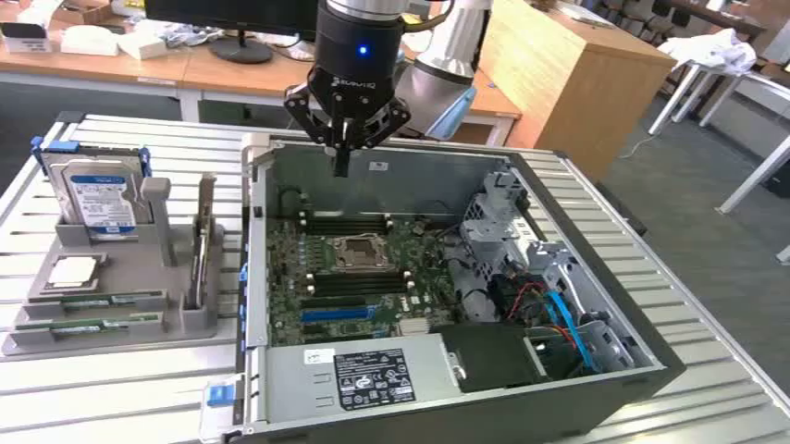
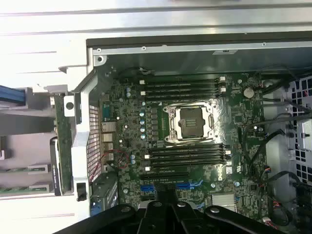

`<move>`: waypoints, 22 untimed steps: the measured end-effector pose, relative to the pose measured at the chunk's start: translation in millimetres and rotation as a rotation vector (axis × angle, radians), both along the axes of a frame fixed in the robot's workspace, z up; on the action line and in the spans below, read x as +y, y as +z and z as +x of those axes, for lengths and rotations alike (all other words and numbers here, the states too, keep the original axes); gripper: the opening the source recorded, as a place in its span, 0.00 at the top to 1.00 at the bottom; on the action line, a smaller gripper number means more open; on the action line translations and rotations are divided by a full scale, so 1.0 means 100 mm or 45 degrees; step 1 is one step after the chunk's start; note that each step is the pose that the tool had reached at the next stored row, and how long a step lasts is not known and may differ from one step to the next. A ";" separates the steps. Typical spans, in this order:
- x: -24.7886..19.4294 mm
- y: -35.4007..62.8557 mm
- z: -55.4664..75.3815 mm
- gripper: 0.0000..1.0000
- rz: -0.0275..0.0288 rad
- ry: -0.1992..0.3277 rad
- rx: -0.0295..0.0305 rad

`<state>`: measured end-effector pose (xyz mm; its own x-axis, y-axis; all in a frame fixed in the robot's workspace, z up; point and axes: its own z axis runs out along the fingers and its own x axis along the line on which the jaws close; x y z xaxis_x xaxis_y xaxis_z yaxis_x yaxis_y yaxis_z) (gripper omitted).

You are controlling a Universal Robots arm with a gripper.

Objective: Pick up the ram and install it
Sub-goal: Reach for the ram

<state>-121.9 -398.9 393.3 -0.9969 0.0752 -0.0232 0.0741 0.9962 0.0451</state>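
At the exterior view's left, a grey holder (image 1: 185,324) carries an upright hard drive (image 1: 102,199) at its far end, a square processor chip (image 1: 72,270) nearer, and the ram (image 1: 109,301) lying flat in a near slot, with a second green strip (image 1: 87,326) just beside it. To the right stands the open computer case (image 1: 593,393) with its motherboard (image 1: 370,287). The gripper (image 1: 342,166) hangs over the case's far side, jaws closed on nothing, well apart from the ram.

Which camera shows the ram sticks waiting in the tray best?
The exterior view: both ram sticks lie flat in the grey tray, their whole length showing, to the exterior view's left of the computer case. The wrist view catches just short green stretches of them outside the case wall.
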 end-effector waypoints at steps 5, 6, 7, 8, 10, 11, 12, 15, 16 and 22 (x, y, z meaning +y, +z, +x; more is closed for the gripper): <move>0.000 0.000 0.00 0.90 0.0000 0.000 -0.0001; 0.000 0.000 0.00 0.90 0.0000 0.000 -0.0001; 0.000 0.000 0.00 0.90 -0.0001 0.000 -0.0001; 0.000 0.000 0.00 0.90 0.0000 0.000 -0.0001; 0.000 0.000 0.00 0.90 0.0000 0.000 -0.0001; 0.000 0.000 0.00 0.90 0.0000 0.000 -0.0001; 0.000 0.000 0.00 0.90 0.0001 0.000 -0.0003; 0.000 0.000 -0.03 0.90 0.0000 0.000 -0.0001; 0.000 0.000 -0.04 0.90 -0.0001 0.000 -0.0001; 0.000 0.000 -0.13 0.90 -0.0001 0.000 -0.0001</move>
<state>-134.8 -398.9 393.3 -0.9969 0.0752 -0.0233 0.0741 0.9962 0.0450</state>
